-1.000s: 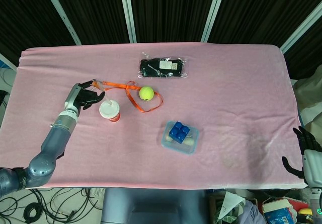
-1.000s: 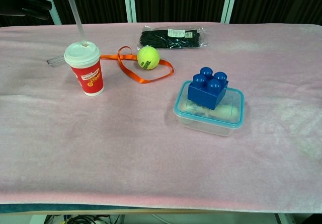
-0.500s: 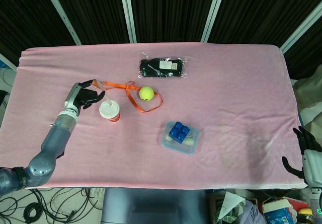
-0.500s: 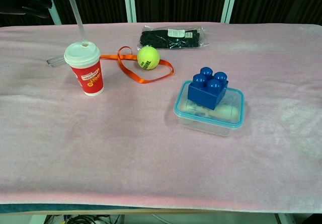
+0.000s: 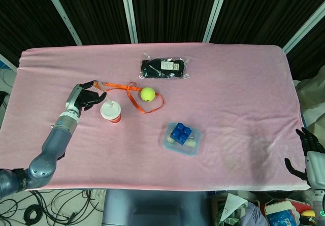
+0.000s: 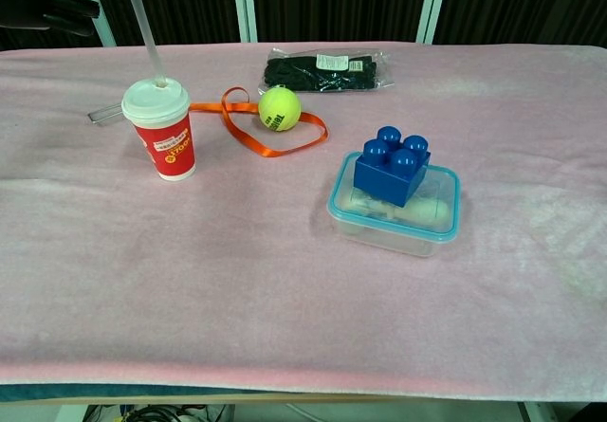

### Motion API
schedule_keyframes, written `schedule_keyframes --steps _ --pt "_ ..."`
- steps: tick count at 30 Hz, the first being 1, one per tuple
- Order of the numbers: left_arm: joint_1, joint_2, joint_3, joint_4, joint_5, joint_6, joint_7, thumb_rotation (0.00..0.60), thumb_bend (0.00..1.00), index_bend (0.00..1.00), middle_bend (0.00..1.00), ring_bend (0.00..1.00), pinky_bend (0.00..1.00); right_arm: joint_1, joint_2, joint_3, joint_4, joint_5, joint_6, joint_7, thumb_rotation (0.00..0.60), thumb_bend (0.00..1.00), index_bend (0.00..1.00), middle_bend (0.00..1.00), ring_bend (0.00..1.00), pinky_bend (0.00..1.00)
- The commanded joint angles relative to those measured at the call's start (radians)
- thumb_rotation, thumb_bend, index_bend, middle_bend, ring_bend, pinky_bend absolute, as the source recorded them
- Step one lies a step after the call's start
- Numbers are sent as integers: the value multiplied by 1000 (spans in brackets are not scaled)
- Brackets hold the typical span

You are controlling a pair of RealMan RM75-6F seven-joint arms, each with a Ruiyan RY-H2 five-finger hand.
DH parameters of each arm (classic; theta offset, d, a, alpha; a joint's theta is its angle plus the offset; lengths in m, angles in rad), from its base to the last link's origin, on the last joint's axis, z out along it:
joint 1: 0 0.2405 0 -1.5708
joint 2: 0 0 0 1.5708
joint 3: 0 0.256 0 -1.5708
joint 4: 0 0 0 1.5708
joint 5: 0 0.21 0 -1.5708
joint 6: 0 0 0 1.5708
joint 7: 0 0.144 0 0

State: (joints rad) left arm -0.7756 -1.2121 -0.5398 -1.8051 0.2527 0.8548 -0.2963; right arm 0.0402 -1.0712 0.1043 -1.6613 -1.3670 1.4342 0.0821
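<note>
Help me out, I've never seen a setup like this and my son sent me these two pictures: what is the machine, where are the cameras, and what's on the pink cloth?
It is a two-armed robot with human-like hands, steered by a person. One picture looks down from its head, the other forward from its chest.

The left hand holds the top of a straw standing in a red cup with a white lid. The right hand hangs open off the table's near right corner, holding nothing.

Also on the cloth: a tennis ball on a looped orange ribbon, a black packet in clear wrap, and a clear box with a blue toy brick on top.
</note>
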Motion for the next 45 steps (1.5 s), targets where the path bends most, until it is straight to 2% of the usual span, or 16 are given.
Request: schedule_keyframes --steps 1,22,28,34,45 --pt "-1 1 1 0 -1 1 1 600 394 604 1000 959 1000 0 0 0 0 0 0 1 600 292 0 0 0 152" --pt "1 -11 19 22 9 -7 7 600 391 585 1000 960 1000 -2 3 0 -8 4 -3 10 600 292 0 0 0 152" --pt "0 -16 26 31 15 -9 13 600 372 529 1000 959 1000 -2 3 0 -8 4 -3 11 600 292 0 0 0 151" --pt "0 -21 32 35 30 -6 20 600 297 458 1000 959 1000 -2 3 1 -8 5 -1 11 600 292 0 0 0 152" --pt "4 -16 35 29 35 -11 22 600 288 449 1000 959 1000 -3 3 1 -9 5 -1 11 600 292 0 0 0 152"
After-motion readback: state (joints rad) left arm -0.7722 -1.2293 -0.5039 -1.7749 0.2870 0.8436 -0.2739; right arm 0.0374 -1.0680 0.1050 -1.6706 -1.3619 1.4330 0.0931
